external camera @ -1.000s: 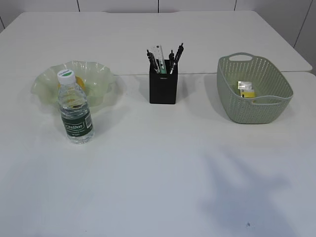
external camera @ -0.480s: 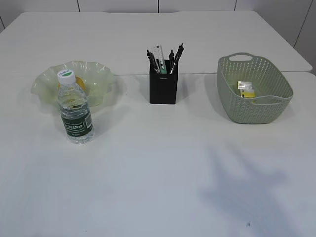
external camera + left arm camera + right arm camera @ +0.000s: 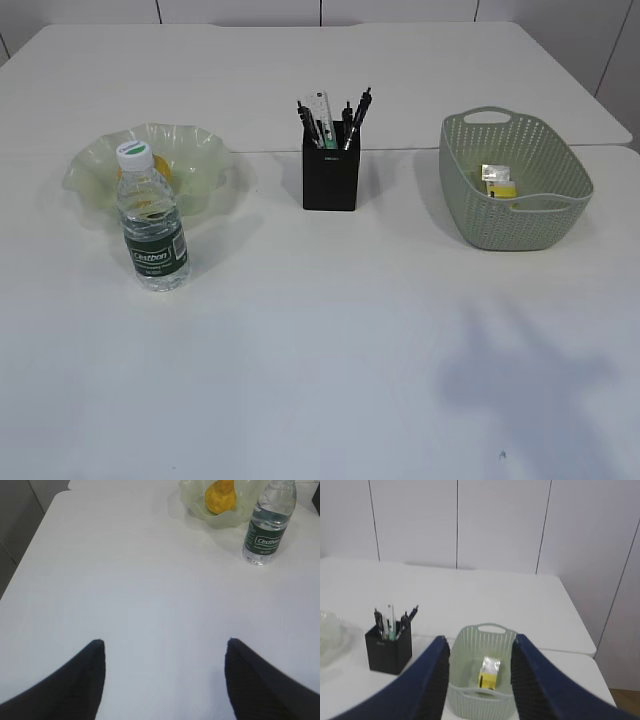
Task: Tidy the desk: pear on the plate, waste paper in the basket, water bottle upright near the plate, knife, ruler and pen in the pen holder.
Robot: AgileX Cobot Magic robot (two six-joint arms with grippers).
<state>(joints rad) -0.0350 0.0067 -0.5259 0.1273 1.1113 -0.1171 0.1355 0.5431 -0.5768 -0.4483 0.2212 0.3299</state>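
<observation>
White desk (image 3: 330, 330) in your exterior view: water bottle (image 3: 153, 222) upright, just in front of the plate (image 3: 205, 165). Ruler (image 3: 322, 108) and pens stand in the pen holder (image 3: 330, 180). Waste paper (image 3: 498, 181) lies in the basket (image 3: 520, 225).

Left wrist: your left gripper (image 3: 165, 680) is wide open, empty, above bare desk; pear (image 3: 220, 496) sits on the plate.

Right wrist: your right gripper (image 3: 480, 680) is partly open, holding nothing, high above the desk's front side, pointing toward the basket.
</observation>
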